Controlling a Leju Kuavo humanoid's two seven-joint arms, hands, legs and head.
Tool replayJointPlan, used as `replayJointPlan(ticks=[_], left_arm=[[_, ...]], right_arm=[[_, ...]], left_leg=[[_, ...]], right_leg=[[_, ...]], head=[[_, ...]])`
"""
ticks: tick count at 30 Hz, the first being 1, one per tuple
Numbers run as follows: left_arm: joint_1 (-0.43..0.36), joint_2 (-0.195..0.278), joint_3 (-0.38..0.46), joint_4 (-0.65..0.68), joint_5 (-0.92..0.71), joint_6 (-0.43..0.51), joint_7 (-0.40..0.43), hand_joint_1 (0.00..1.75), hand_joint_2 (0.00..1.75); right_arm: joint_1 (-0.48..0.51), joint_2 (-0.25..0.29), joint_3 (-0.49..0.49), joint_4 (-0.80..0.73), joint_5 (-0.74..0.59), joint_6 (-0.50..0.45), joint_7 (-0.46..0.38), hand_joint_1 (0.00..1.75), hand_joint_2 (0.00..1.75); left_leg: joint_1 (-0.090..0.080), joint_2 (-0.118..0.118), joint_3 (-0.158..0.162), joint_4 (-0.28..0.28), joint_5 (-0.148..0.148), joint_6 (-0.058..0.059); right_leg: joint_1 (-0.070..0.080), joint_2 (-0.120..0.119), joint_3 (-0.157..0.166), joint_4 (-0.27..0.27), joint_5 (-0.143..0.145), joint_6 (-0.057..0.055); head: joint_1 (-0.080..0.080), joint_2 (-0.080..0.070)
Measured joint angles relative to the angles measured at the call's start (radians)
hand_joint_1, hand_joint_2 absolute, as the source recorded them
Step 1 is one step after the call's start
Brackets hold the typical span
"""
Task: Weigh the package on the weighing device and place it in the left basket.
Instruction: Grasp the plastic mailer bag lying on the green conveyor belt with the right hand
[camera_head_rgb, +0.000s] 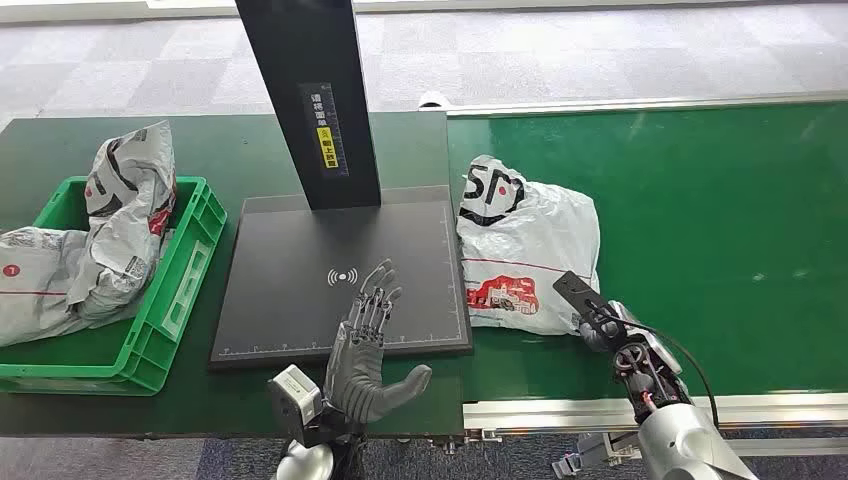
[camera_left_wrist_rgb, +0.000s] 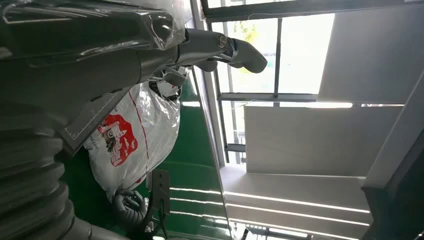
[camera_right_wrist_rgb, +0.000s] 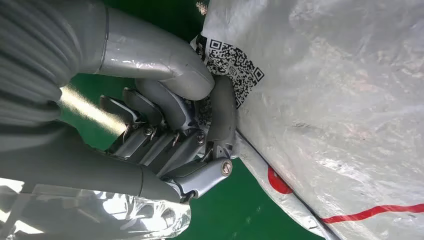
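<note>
Step in hand: the package (camera_head_rgb: 525, 255) is being taken up; weighing is judged not yet begun.
Package: it lies on the green belt (camera_head_rgb: 720, 220), just right of the weighing device (camera_head_rgb: 340, 275), touching its right edge.
Right hand (camera_right_wrist_rgb: 192, 132): its fingers are closed on the package's near corner, by the printed code.
Left hand (camera_head_rgb: 368, 345): held with fingers spread over the near part of the platform, nothing in it.
Left basket (camera_head_rgb: 165, 320): at the far left, already holding bags.
Next move: a lift and a carry leftward onto the platform is called for.

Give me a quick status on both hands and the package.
Left hand open over the scale. Right hand gripping the package edge on the green belt. Nothing blocking the scale; green basket already holds bags.
</note>
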Motion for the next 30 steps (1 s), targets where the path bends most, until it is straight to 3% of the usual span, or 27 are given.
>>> replayJointPlan(ticks=[4,8,18,19,22,23,30], left_arm=[[0.001,0.0,0.001,-0.001,0.0,0.003,0.0,0.0,1.75],[0.0,0.0,0.004,-0.005,-0.004,0.013,0.003,0.0,1.75],[0.018,0.0,0.026,-0.023,-0.011,0.055,0.006,0.0,1.75],[0.022,0.0,0.027,-0.026,-0.012,0.059,0.006,0.0,1.75],[0.027,0.0,0.031,-0.034,-0.013,0.07,0.006,0.0,1.75],[0.028,0.0,0.032,-0.035,-0.013,0.072,0.006,0.0,1.75],[0.028,0.001,0.03,-0.038,-0.006,0.07,0.006,0.0,1.75]], right_arm=[[-0.001,0.004,0.0,0.0,0.009,-0.016,-0.03,1.75,1.75],[-0.015,0.022,0.0,-0.006,0.02,-0.035,-0.117,1.75,1.75],[-0.067,0.121,0.025,-0.085,0.019,-0.089,-0.343,1.75,1.75],[-0.069,0.13,0.033,-0.099,0.011,-0.093,-0.363,1.46,1.75],[-0.071,0.151,0.062,-0.147,-0.019,-0.103,-0.391,0.15,1.75],[-0.071,0.155,0.074,-0.163,-0.026,-0.113,-0.385,0.0,1.75],[-0.071,0.137,0.124,-0.187,-0.051,-0.195,-0.263,0.0,1.75]], left_leg=[[0.0,0.0,0.0,0.0,0.0,0.0],[0.0,0.0,0.0,0.0,0.0,0.0],[0.0,0.001,0.0,0.0,0.0,0.0],[0.0,0.001,-0.001,0.0,0.0,0.0],[0.0,0.0,-0.001,0.0,0.0,0.0],[0.0,0.0,-0.001,0.0,0.0,0.0],[0.0,0.0,-0.001,0.0,0.0,0.0]], right_leg=[[0.0,0.0,0.0,0.0,0.0,0.0],[0.0,0.0,0.0,0.0,0.0,0.0],[0.0,0.0,-0.001,0.0,0.0,0.0],[0.0,0.0,-0.001,0.0,0.0,0.0],[0.0,0.0,-0.001,0.0,0.0,0.0],[0.0,0.0,-0.001,0.0,0.0,0.0],[0.0,0.0,-0.001,0.0,0.0,0.0]], head=[[0.0,0.0],[0.0,0.0],[0.0,0.0],[0.0,0.0],[0.0,0.0],[0.0,0.0],[0.0,0.0]])
